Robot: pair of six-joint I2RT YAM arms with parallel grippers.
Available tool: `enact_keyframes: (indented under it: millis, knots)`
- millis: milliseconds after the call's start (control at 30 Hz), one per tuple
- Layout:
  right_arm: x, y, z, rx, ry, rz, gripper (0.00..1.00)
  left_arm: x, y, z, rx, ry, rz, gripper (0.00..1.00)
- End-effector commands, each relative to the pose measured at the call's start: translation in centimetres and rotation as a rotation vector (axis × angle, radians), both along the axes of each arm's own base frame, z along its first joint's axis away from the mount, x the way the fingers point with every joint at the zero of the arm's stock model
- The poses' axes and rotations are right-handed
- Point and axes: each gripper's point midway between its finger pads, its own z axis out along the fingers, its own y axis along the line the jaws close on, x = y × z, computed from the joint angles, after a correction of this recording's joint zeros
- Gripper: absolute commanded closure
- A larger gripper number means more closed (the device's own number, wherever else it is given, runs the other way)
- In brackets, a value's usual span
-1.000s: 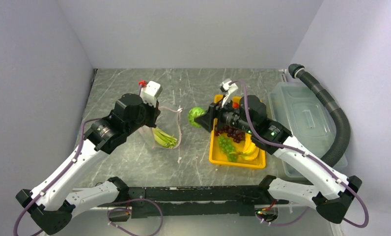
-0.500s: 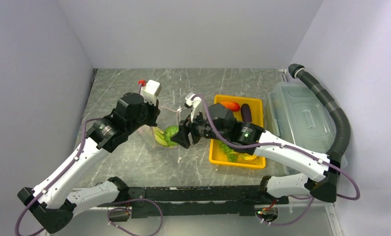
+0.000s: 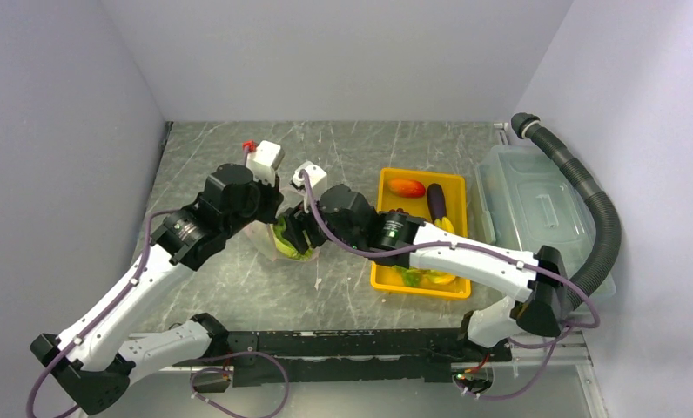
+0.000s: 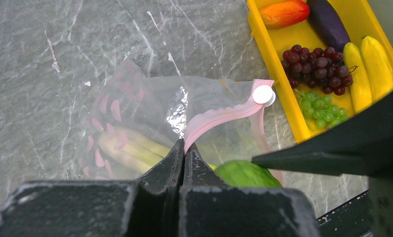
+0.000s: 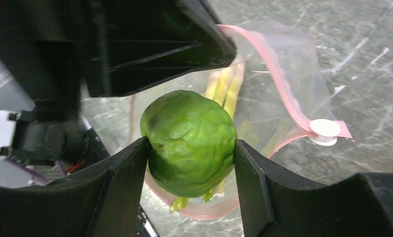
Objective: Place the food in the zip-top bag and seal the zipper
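With the right gripper [image 5: 189, 165], held a knobbly green leafy piece [image 5: 187, 133], jaws spread wide and pressed to both its sides, just left of the yellow tray [image 3: 380, 277]. With the left gripper [image 4: 184, 157], pinched the zipper [image 4: 219, 114], jaws fully together on the pink strip. Found the zip-top bag [image 4: 135, 106] there too, left of the tray, clear and crumpled, with a white slider tab [image 4: 262, 95] at the strip's tray-side end. Saw a pale celery stalk [image 4: 128, 145] lying inside the bag. Could not tell whether the leafy piece had passed the mouth.

Counted in the tray an orange piece [image 4: 283, 12], a dark purple piece [image 4: 328, 20], purple grapes [image 4: 315, 61], green grapes [image 4: 323, 111] and yellow bananas [image 4: 353, 74].

Noted a grey marbled tabletop [image 3: 360, 148] under the tray and all round it, streaked with pale veins. Noted, right of the tray, a translucent lidded bin [image 3: 534, 209], and past that a black ribbed hose [image 3: 602, 218]. Noted plain pale walls [image 3: 326, 52] closing in behind the tray and on both sides.
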Motion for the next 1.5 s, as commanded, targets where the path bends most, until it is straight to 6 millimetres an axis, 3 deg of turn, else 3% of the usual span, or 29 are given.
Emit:
enact_keyframes:
  millis: [0, 333, 467, 533, 733, 833, 1133, 1467]
  knots:
    - [2.8, -0.1, 2.4, 0.026, -0.085, -0.144, 0.88, -0.1, -0.3, 2.1, -0.071, -0.053, -0.009, 1.00]
    - [5.7, -0.5, 0.2, -0.015, -0.115, -0.310, 0.81, -0.3, -0.5, 2.4, -0.088, -0.050, -0.019, 1.00]
    - [6.5, -0.7, 0.0, -0.013, -0.128, -0.360, 0.67, -0.4, -0.5, 2.4, -0.092, -0.052, -0.020, 1.00]
    - [6.6, -0.8, 0.0, -0.007, -0.127, -0.374, 0.51, -0.4, -0.5, 2.4, -0.094, -0.051, -0.023, 1.00]
    - [6.3, -0.5, 0.5, 0.027, -0.119, -0.355, 0.27, -0.4, -0.4, 2.4, -0.093, -0.049, -0.016, 1.00]
    - [6.1, -0.6, 0.6, 0.031, -0.116, -0.348, 0.22, -0.4, -0.4, 2.4, -0.092, -0.050, -0.016, 1.00]
    - [5.1, -1.1, 1.4, 0.066, -0.086, -0.323, 0.16, -0.3, -0.4, 2.3, -0.090, -0.050, -0.012, 1.00]
    - [2.6, -5.0, 3.7, 0.118, -0.060, -0.301, 0.21, -0.3, -0.2, 2.3, -0.087, -0.051, -0.002, 1.00]
